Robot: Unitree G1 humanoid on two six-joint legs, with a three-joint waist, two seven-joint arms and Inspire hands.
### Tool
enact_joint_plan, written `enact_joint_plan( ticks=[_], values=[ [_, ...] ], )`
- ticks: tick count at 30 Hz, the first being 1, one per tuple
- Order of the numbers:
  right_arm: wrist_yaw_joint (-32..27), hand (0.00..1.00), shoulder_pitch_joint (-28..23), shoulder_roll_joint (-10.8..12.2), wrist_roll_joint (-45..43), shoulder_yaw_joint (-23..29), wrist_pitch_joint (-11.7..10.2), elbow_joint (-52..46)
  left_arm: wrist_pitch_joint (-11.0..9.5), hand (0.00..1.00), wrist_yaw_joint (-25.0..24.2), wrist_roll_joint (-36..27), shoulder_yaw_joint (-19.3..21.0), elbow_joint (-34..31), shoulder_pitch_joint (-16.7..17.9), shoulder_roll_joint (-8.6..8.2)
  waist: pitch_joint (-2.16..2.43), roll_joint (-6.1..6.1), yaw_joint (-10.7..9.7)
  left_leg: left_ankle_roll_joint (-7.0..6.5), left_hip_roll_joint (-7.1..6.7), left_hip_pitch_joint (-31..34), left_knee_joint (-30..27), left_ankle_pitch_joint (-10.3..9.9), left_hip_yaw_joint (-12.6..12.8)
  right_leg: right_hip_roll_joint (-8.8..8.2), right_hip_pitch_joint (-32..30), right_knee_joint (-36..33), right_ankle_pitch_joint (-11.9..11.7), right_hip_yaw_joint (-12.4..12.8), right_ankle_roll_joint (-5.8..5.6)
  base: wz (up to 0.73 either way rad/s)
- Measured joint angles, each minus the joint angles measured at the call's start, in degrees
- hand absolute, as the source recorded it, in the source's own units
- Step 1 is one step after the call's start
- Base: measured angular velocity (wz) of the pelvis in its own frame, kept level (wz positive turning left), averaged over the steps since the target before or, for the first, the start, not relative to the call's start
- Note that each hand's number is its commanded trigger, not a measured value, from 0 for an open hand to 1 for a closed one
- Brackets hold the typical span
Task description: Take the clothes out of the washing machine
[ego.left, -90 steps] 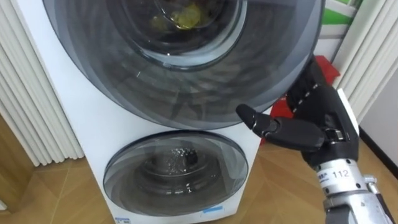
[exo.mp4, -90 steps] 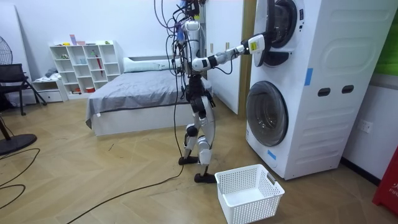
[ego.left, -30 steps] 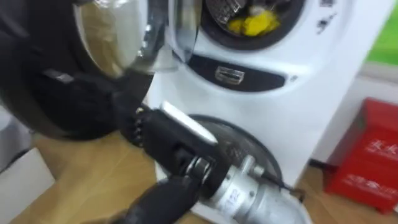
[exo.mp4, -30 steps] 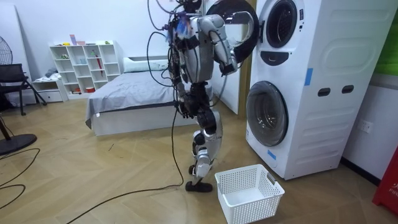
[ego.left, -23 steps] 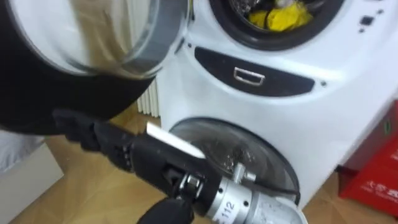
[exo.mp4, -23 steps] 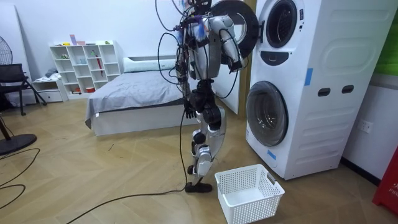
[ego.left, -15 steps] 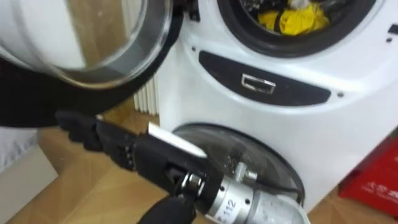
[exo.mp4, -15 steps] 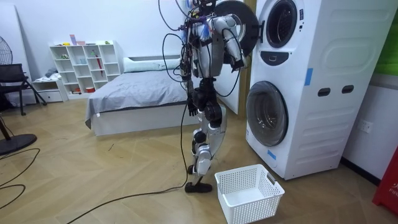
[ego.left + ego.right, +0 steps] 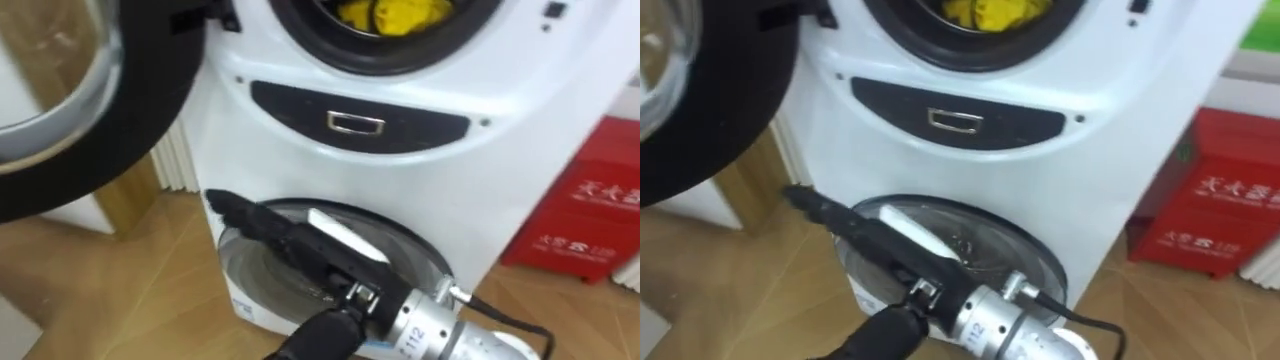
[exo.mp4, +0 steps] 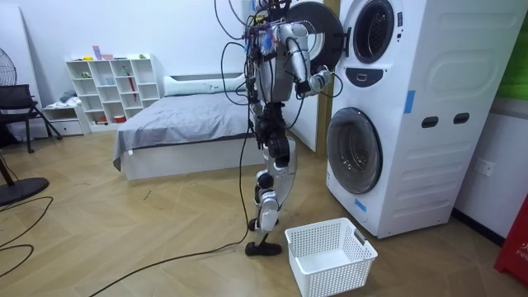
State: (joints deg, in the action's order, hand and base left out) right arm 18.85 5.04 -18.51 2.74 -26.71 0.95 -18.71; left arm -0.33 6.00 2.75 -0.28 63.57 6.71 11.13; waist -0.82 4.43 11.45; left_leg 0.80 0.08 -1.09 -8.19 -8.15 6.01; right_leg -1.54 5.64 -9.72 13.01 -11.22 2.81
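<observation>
Hovering empty, right hand (image 9: 312,248) shows straight fingers (image 9: 243,213).

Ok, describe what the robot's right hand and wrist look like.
The right hand is black, with long slim fingers and a small white tag on its back. Behind it sits a cylindrical wrist cuff of silver metal, marked with dark printed numerals. A thin dark cable runs off from the cuff.

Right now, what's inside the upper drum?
Yellow clothes lie low in the upper drum, its door open. The drum's upper part is cut off by the picture's edge, so anything more is unseen.
</observation>
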Motion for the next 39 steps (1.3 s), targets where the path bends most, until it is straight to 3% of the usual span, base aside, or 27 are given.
enact_joint_plan(
  ticks=[2,7,12,17,23,28,30,32,39],
  values=[
    [-0.2,0.00,-0.2,0.0,-1.5,1.9,0.4,-0.1,0.0,0.00,0.0,0.0,0.3,0.6,-0.1,0.04,0.12,0.09,-1.7,-0.03,0.03,-0.5,0.0,0.0,0.1,0.00,0.3,0.0,0.0,-0.1,0.00,0.02],
    [-4.4,0.00,-0.9,0.0,-3.2,9.7,0.4,-0.1,0.0,0.00,0.0,-1.0,1.9,0.6,0.6,-0.73,0.23,0.11,-3.1,-0.06,0.15,-1.1,0.0,0.0,1.4,0.01,0.2,0.0,0.0,0.3,0.00,-0.14],
    [-8.9,0.00,-1.9,0.8,-2.8,14.6,0.4,-0.8,0.0,0.00,0.5,-0.9,2.2,0.8,2.0,-1.00,0.76,-0.26,-5.4,-0.25,0.17,-1.9,-0.1,-0.1,1.7,0.10,0.6,-0.4,0.0,1.0,0.02,-0.10],
    [-11.7,0.00,-1.8,0.6,3.4,18.0,0.3,-3.0,-0.1,0.00,1.1,-0.7,2.1,0.5,1.8,-1.03,0.82,-0.59,-6.8,-0.57,0.54,-2.2,-0.2,-0.4,2.0,0.15,0.5,-1.0,-0.1,1.4,0.09,-0.04],
    [-11.2,0.00,1.4,0.9,13.9,18.4,0.3,-2.6,-0.3,0.00,1.3,-0.9,1.0,0.3,1.5,-1.00,0.88,-0.54,-6.8,-0.71,0.07,-2.0,-0.3,-0.4,1.9,0.05,0.5,-0.9,-0.1,1.4,0.03,0.00],
    [-10.7,0.00,3.1,2.6,15.7,18.1,0.4,-1.3,-0.4,0.00,1.4,-0.3,0.9,0.0,1.2,-1.00,0.72,0.07,-5.5,-0.73,0.08,-1.7,-0.6,-0.4,1.8,0.11,0.4,-0.9,-0.1,1.4,0.03,0.01],
    [-10.6,0.00,3.4,3.5,17.5,17.5,0.4,0.3,-0.3,0.00,1.4,-0.4,0.6,0.0,0.9,-1.00,0.63,0.14,-4.7,-0.73,0.11,-1.7,-0.6,-0.4,1.7,0.10,0.4,-0.9,-0.1,1.4,0.02,0.00],
    [-10.7,0.00,4.8,4.4,18.9,16.7,0.5,2.3,-0.3,0.00,1.4,-0.8,0.6,0.0,0.5,-1.00,0.10,0.28,-3.9,-0.73,0.18,-1.5,-0.6,-0.4,1.7,0.11,0.4,-0.9,-0.1,1.1,0.02,0.00],
    [-12.7,0.00,8.8,4.9,19.2,16.1,0.5,2.8,0.1,0.00,1.3,-0.3,1.3,0.7,0.8,-1.01,-0.16,0.24,-1.8,-0.69,0.58,-1.4,-1.8,-0.9,1.5,0.12,1.1,-0.8,-0.1,0.7,0.02,0.03]
  ],
)
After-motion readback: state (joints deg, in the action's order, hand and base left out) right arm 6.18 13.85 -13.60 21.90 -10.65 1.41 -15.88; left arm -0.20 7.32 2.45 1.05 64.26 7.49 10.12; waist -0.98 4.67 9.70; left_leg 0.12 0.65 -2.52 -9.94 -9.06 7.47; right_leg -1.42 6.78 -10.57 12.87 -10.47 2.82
